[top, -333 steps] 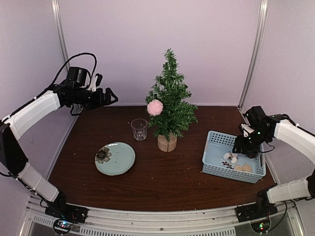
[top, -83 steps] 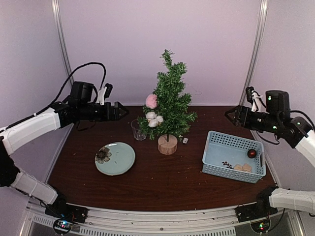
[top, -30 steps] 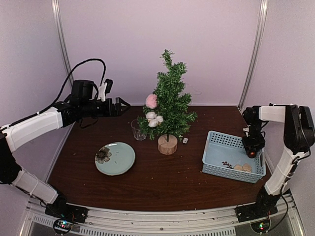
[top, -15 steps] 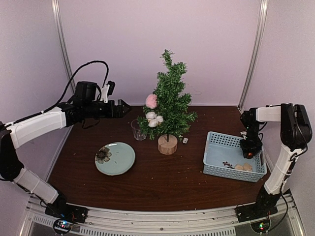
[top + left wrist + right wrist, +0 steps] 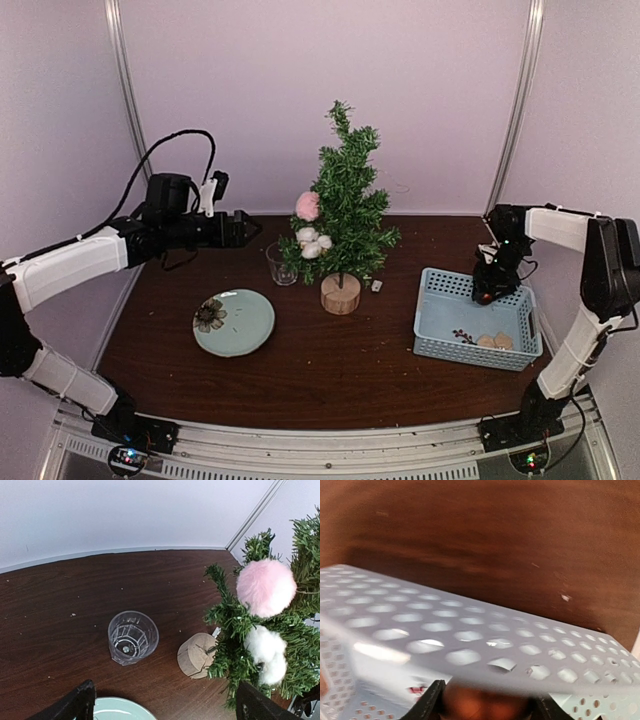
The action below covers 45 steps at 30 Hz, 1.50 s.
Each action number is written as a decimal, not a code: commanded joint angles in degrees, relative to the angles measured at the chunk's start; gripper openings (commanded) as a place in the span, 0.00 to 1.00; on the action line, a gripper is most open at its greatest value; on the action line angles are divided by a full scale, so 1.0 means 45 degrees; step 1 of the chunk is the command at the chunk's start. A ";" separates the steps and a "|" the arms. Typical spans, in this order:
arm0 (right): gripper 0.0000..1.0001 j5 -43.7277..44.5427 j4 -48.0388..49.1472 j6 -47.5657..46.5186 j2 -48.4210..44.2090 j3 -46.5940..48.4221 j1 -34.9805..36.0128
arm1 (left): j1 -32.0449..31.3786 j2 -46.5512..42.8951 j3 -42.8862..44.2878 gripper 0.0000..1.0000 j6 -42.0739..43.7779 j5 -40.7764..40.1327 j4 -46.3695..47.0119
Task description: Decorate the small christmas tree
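Lower right, above the pale blue perforated plastic basket (image 5: 465, 352), the right gripper (image 5: 486, 292) seems pinched on a small red ball (image 5: 482, 704): fetching an ornament. Next, it likely needs carrying to a bare branch of the small green bristly christmas tree (image 5: 345, 215) at centre. At mid-left, the left gripper (image 5: 238, 228) is spread wide, empty

White arm shells (image 5: 75, 262), black joints (image 5: 165, 198), seemingly looped black cable (image 5: 185, 133)

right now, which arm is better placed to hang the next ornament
Right. The right gripper is over the basket with a red ball between its fingers; the left gripper hangs open and empty by the tree.
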 commanded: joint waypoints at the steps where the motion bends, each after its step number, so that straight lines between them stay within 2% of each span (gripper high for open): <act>1: 0.40 -0.2421 0.0642 0.0588 -0.0940 0.0543 0.0515 | -0.0074 -0.1064 -0.0857 0.98 0.0631 -0.0307 0.1072; 7: 0.38 -0.4580 0.1396 0.1164 -0.1925 0.0596 0.1130 | -0.0563 -0.1811 -0.1533 0.98 0.1825 -0.0466 0.1085; 17: 0.38 -0.7632 0.2567 0.1134 -0.4408 0.1039 0.3239 | -0.1287 -0.2765 -0.2204 0.98 0.3496 0.0405 0.1009; 26: 0.38 -1.0104 0.5164 0.3630 -0.5182 0.1531 0.4839 | -0.2855 -0.3518 -0.2794 0.96 0.4793 0.0277 0.1370; 35: 0.38 -1.1056 1.0039 0.7466 -0.4948 0.1731 0.5946 | -0.3868 -0.2658 -0.1706 0.77 0.5476 0.0213 0.1809; 39: 0.37 -1.1268 1.0429 0.7819 -0.4680 0.2086 0.6321 | -0.4189 -0.1827 -0.0941 0.69 0.5640 0.0346 0.1819; 45: 0.37 -1.1272 1.0694 0.8169 -0.4633 0.2132 0.6752 | -0.4464 -0.0824 -0.0179 0.57 0.5643 0.0516 0.2955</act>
